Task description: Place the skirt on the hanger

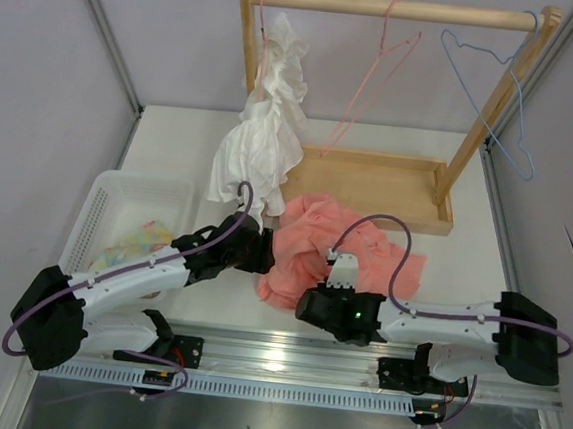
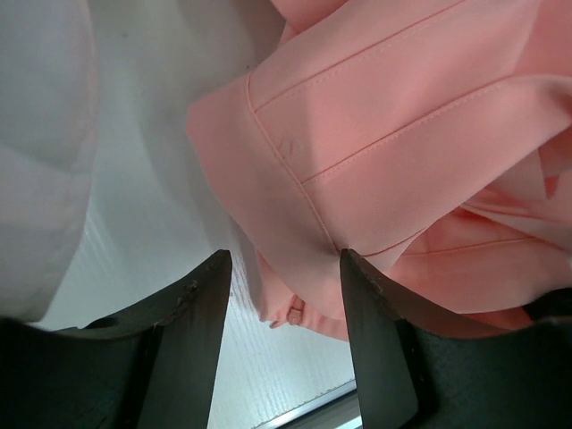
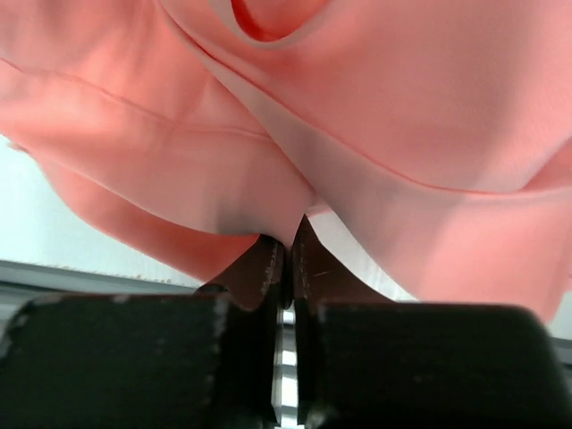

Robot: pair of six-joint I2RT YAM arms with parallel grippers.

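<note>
The salmon-pink skirt [image 1: 324,248] lies bunched on the table in front of the rack. The pink wire hanger [image 1: 374,72] hangs from the wooden rail, bare. My left gripper [image 1: 263,255] is open at the skirt's left edge; in the left wrist view [image 2: 284,268] a hemmed corner of the skirt [image 2: 402,152] hangs between and beyond the fingers, not pinched. My right gripper [image 1: 311,299] is at the skirt's near edge; in the right wrist view [image 3: 288,239] its fingers are shut on a fold of the skirt [image 3: 357,116].
A wooden rack with a tray base [image 1: 369,187] stands at the back. A white ruffled garment [image 1: 264,132] hangs on its left side, a light-blue hanger [image 1: 503,88] on its right. A white basket [image 1: 115,220] with a patterned cloth [image 1: 139,242] is at the left.
</note>
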